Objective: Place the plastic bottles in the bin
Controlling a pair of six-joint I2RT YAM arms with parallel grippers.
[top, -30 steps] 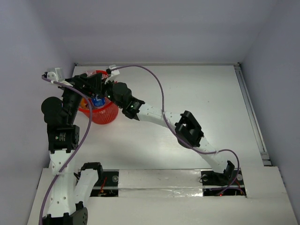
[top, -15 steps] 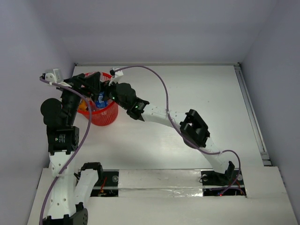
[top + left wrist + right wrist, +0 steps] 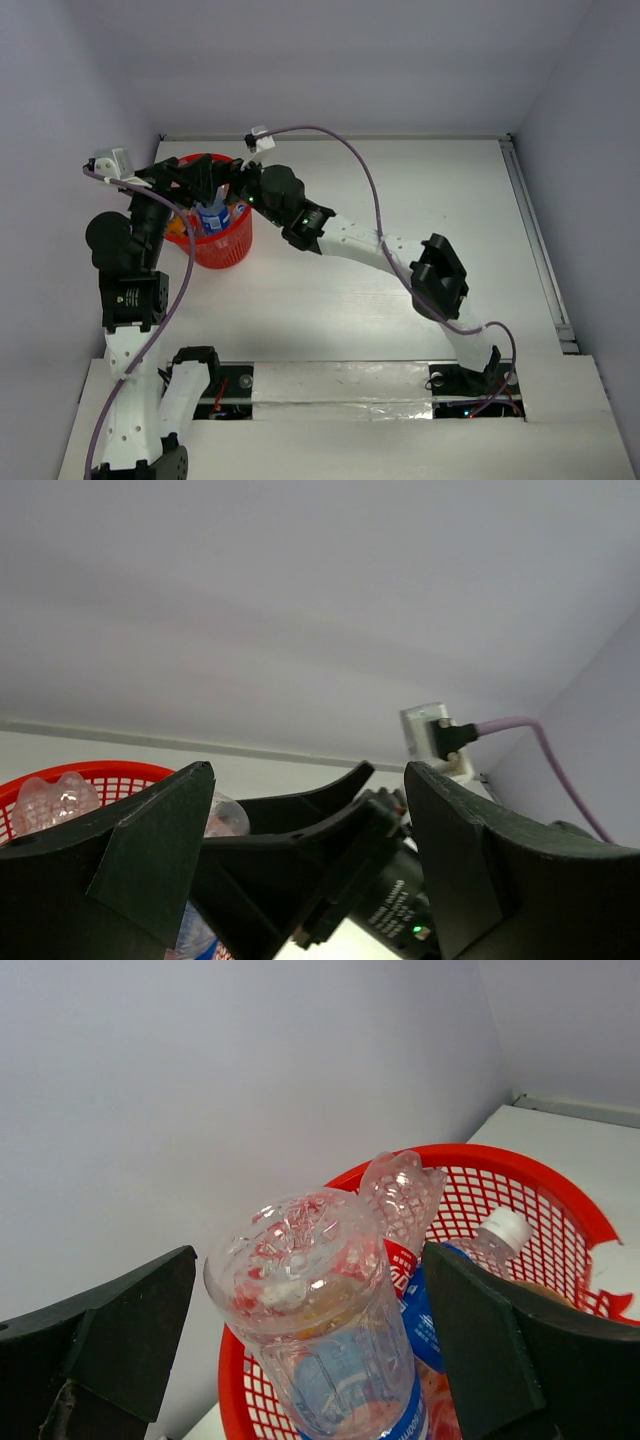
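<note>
Bin [image 3: 222, 248], red mesh, one, far left. Contents, four made out, perhaps more beneath, the heap being hard to read: blue-label bottle [image 3: 325, 1370], clear, base up; red-label bottle [image 3: 405, 1195], clear, base up behind it; white-capped bottle [image 3: 500, 1235]; orange bottle [image 3: 179, 228], low. Right gripper [image 3: 310, 1260] over the bin, fingers spread either side of the blue-label bottle, touching neither side. Left gripper [image 3: 308, 780] likewise spread, holding nothing, by the rim. Handling, by judgement: empty, light, thin-walled, slick, easily dented; take hold at the labelled middle.
</note>
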